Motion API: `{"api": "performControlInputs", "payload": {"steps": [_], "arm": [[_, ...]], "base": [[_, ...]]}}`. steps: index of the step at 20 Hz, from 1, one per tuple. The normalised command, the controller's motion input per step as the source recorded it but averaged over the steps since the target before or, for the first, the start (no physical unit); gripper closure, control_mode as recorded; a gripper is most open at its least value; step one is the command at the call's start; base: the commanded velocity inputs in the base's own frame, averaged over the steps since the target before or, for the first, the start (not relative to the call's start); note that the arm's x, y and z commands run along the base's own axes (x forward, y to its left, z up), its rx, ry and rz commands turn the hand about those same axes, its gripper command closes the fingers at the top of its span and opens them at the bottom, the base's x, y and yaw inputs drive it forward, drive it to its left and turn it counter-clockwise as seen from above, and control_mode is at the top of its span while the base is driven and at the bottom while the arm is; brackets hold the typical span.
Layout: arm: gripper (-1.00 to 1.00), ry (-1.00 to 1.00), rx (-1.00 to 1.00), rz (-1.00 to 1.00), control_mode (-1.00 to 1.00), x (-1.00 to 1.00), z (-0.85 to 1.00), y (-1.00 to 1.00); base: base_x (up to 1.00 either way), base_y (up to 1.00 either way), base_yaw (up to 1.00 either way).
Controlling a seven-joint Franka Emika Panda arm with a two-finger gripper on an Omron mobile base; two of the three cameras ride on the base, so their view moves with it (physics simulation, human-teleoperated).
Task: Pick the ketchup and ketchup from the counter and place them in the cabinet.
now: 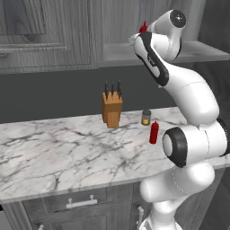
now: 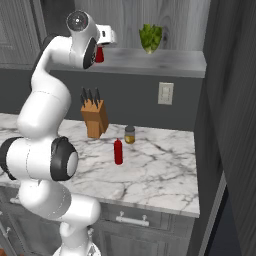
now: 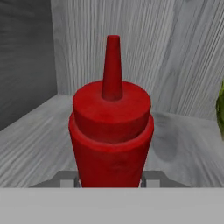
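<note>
jaws clamp one ketchup over the cabinet shelf.

The arm reaches up to the cabinet shelf, where the hand is at one red ketchup bottle. A second ketchup bottle stands upright on the table, near the knife block and a small jar.

A wooden knife block with dark handles stood upright well below the hand, and a small yellow-brown jar with a dark lid sat just beside it, apart from it. A leafy green plant stood level with the hand, off to its side. A pale wall switch plate hung lower, beneath that plant.
</note>
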Motion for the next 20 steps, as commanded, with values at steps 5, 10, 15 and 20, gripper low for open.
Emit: {"api": "performControlInputs", "payload": {"steps": [5,10,15,20], "arm": [[-1.00,0.00,0.00,0.00,-1.00,0.36,-0.27,-0.01],[-1.00,0.00,0.00,0.00,-1.00,0.13,-0.13,-0.06],[-1.00,-0.01,0.00,0.00,-1.00,-0.01,-0.01,-0.04],[-1.00,-0.08,0.00,0.00,-1.00,-0.35,0.00,0.00]], "base": [[0.00,0.00,0.00],[0.00,0.00,0.00],[0.00,0.00,0.00],[0.00,0.00,0.00]]}}
